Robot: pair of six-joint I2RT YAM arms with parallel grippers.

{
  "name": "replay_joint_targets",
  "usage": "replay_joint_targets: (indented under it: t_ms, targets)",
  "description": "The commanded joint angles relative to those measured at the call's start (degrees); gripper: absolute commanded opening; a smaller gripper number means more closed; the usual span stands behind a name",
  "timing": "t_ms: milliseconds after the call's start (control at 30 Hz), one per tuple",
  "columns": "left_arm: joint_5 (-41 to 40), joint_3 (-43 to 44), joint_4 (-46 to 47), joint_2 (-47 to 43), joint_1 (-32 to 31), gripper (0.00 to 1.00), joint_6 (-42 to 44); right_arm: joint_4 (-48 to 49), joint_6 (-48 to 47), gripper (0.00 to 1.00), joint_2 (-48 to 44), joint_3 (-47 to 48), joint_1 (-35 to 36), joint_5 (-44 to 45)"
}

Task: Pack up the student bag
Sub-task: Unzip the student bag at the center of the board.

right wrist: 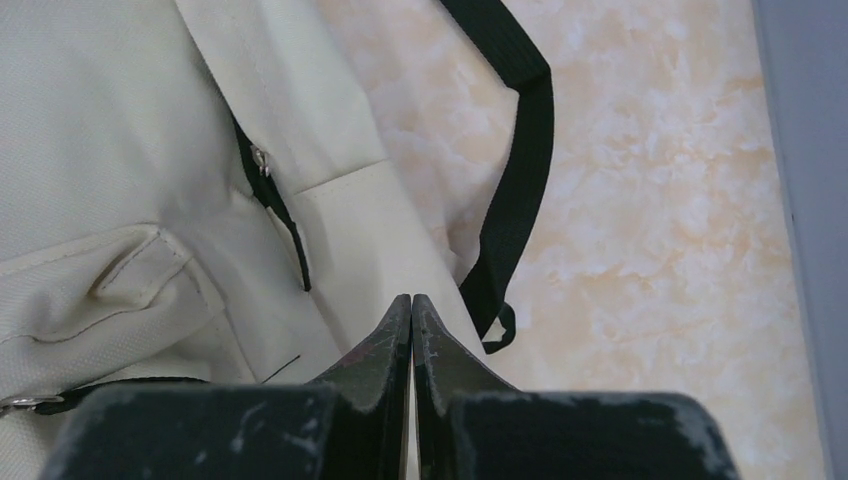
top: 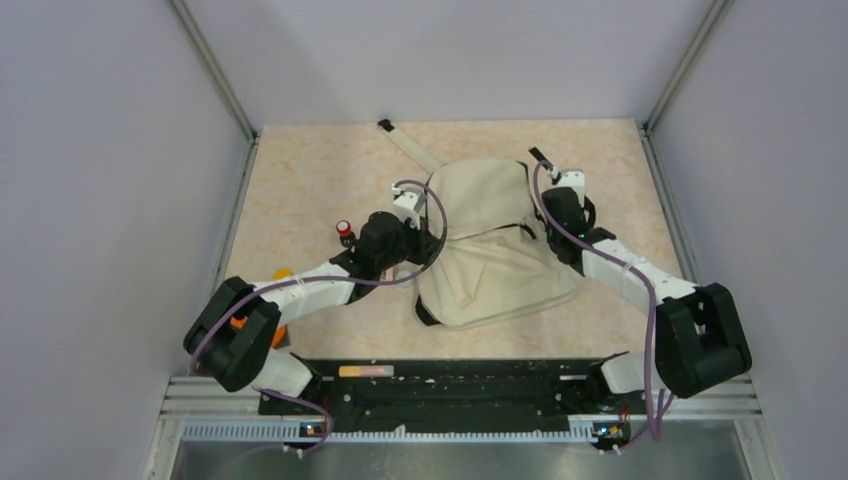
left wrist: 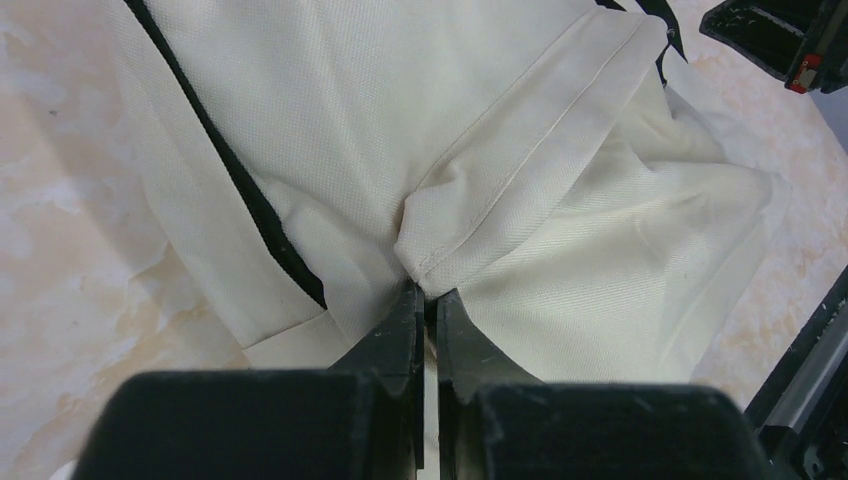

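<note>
1 red-capped bottle (top: 344,230) lies outside the backpack (top: 490,250); packing seems unfinished. Left gripper (left wrist: 427,292) pinches its cloth, right gripper (right wrist: 412,302) clenched shut.

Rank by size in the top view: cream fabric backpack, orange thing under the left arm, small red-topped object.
Largest: cream fabric backpack.
Unranked: orange thing and small red-topped object; the left arm hides most of it.

I see the student bag (top: 490,250) in cream-beige, with a black zipper (right wrist: 270,195) and a black strap (right wrist: 520,150). The table (top: 320,170) is marbled peach and cream. At the left are a small red-capped object (top: 344,229) and something orange (top: 283,273). The cable (top: 441,215) is purple.
</note>
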Motion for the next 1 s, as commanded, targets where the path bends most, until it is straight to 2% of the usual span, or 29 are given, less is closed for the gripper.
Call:
replay_joint_targets:
  t_ms: [0, 100, 133, 300, 367, 467, 600, 733, 967]
  targets:
    - [0.27, -0.83, 0.27, -2.81, 0.47, 0.00, 2.41, 1.74, -0.94, 0.00, -0.75, 0.95, -0.50, -3.02]
    - [1.11, -0.49, 0.05, -3.17, 0.47, 0.00, 2.94, 1.49, -1.23, 0.00, -3.26, 1.12, -0.51, -8.66]
    - [1.13, -0.21, -0.33, -3.31, 0.47, 0.06, 3.07, 1.20, -1.04, 0.05, -4.44, 1.17, -0.51, -10.90]
    - [0.09, 2.07, -2.19, -4.38, -0.96, 0.52, 8.23, -1.55, 1.63, 0.47, -9.16, 0.64, -0.43, -17.33]
    - [-1.60, 4.29, -4.32, -3.97, -2.23, 0.61, 12.52, -1.76, 1.54, 0.61, -11.01, -0.01, -0.53, -19.61]
    - [-1.36, 8.84, -7.36, -1.78, -3.63, 0.68, 17.81, -2.21, 0.91, 0.76, -12.01, -0.44, -1.27, -23.44]
    - [2.64, 14.79, -8.59, 3.27, -4.05, 0.71, 21.43, -1.65, 2.56, 0.83, -11.68, -1.03, -4.24, -28.92]
    - [4.85, 20.64, -9.73, 8.71, -4.42, 0.73, 24.79, 0.40, 6.19, 0.83, -11.72, -2.45, -7.93, -34.79]
    - [8.01, 25.34, -9.86, 14.78, -4.49, 0.74, 26.57, 6.41, 7.37, 0.84, -10.82, -6.03, -13.04, -43.04]
